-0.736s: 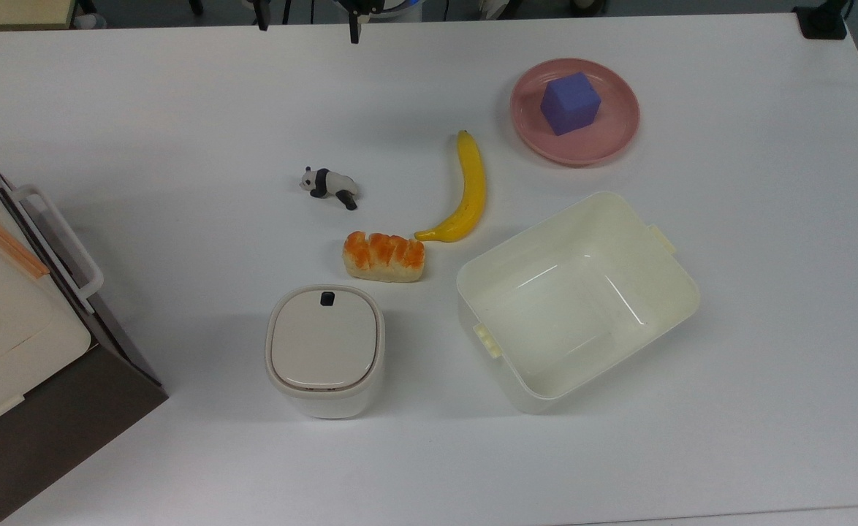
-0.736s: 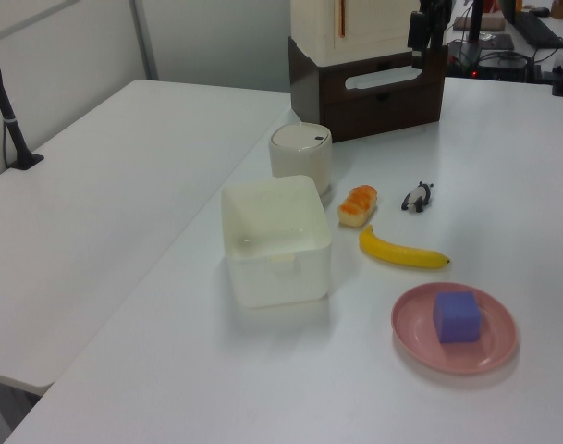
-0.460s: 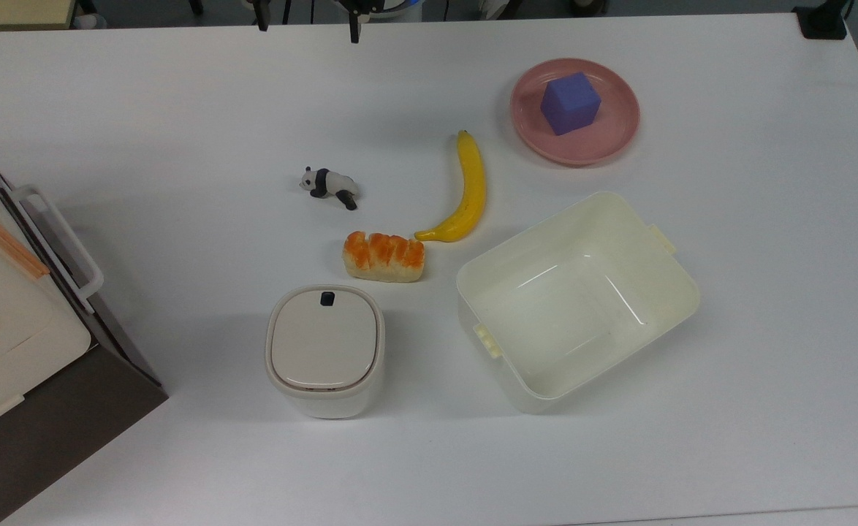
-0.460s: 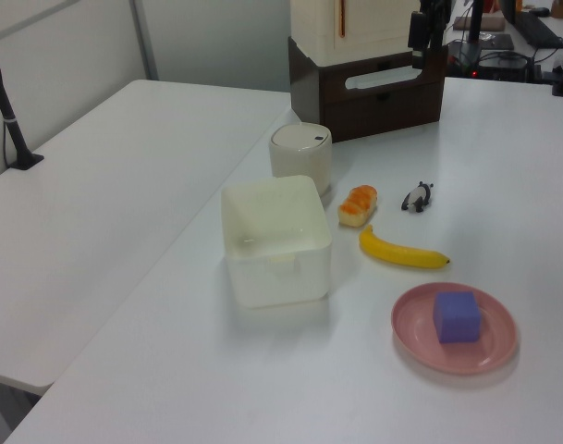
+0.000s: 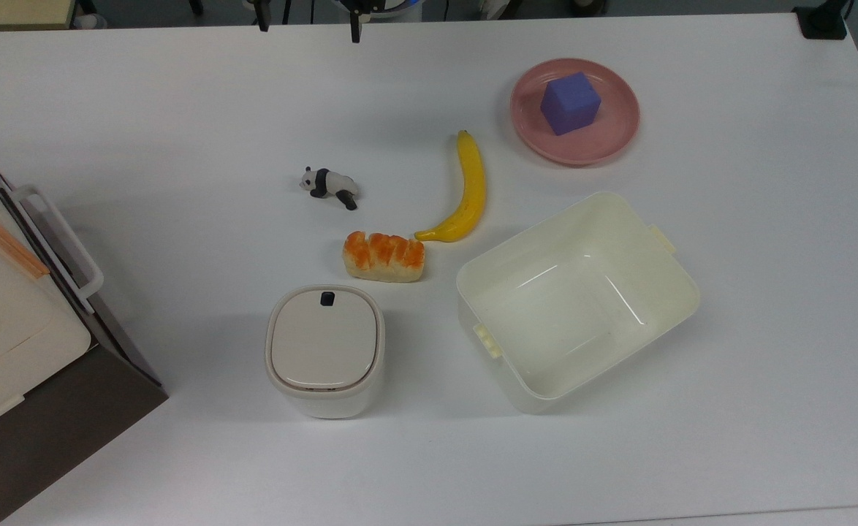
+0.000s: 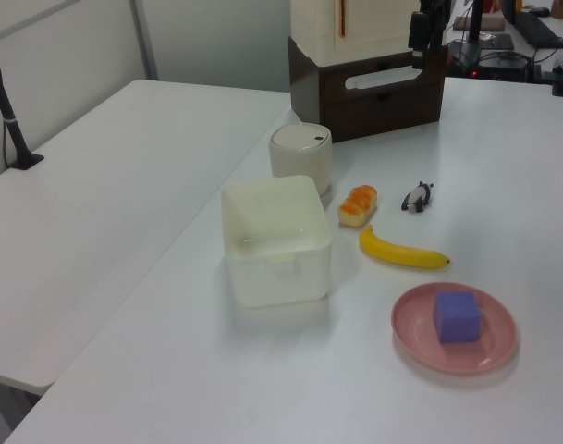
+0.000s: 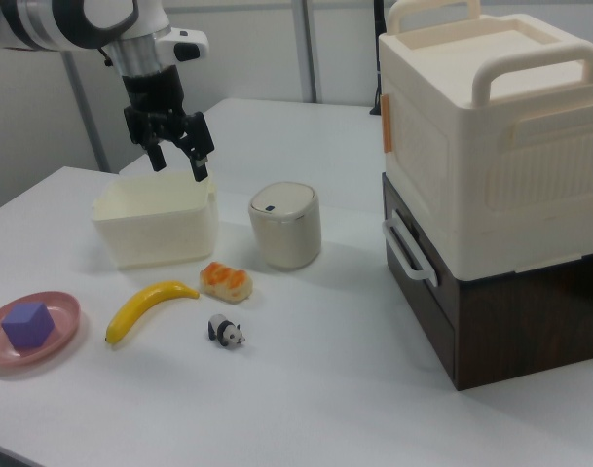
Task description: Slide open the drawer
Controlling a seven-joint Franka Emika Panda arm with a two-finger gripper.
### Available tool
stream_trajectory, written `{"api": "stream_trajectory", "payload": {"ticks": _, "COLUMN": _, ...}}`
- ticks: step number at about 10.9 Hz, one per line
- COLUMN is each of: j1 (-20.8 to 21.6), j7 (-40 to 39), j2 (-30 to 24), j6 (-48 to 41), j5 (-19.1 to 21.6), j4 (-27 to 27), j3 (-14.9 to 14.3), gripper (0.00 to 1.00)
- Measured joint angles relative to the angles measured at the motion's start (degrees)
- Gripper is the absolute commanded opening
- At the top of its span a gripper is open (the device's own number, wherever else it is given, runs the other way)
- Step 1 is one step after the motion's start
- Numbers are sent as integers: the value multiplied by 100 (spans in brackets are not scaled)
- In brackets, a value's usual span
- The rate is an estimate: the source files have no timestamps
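We see bare table before drawer handle; lidded bin, panda nearest obstacles, well apart.

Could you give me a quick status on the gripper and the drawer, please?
Gripper open, empty, raised well away from the cabinet. Drawer shut, white handle untouched. Nothing blocking the drawer front.

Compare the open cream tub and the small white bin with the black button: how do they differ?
The tub has no lid and its inside is bare, while the bin is shut under a lid with a black button. The tub is wider and boxy; the bin is narrower, with rounded corners. In the right view the gripper hangs over the tub, not the bin. Both are pale plastic and stand upright on the table.
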Motion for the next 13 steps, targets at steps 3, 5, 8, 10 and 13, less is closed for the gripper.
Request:
{"api": "stream_trajectory", "payload": {"ticks": 3, "j1": -3, "j7": -626, "j2": 8, "j6": 0, "j5": 0, "j4": -2, "j3": -2, "gripper": 100}}
{"api": "stream_trajectory", "payload": {"ticks": 5, "j1": -131, "j7": -1458, "j2": 33, "j6": 0, "j5": 0, "j4": -5, "j3": -17, "gripper": 100}}
{"api": "stream_trajectory", "payload": {"ticks": 8, "j1": -640, "j7": -3054, "j2": 227, "j6": 169, "j5": -1, "j4": -10, "j3": -27, "gripper": 100}}
{"api": "stream_trajectory", "payload": {"ticks": 10, "j1": -968, "j7": -4120, "j2": 507, "j6": 621, "j5": -2, "j4": -23, "j3": -31, "gripper": 100}}
{"api": "stream_trajectory", "payload": {"ticks": 13, "j1": -1285, "j7": -5151, "j2": 956, "j6": 1476, "j5": -383, "j4": -90, "j3": -33, "gripper": 100}}
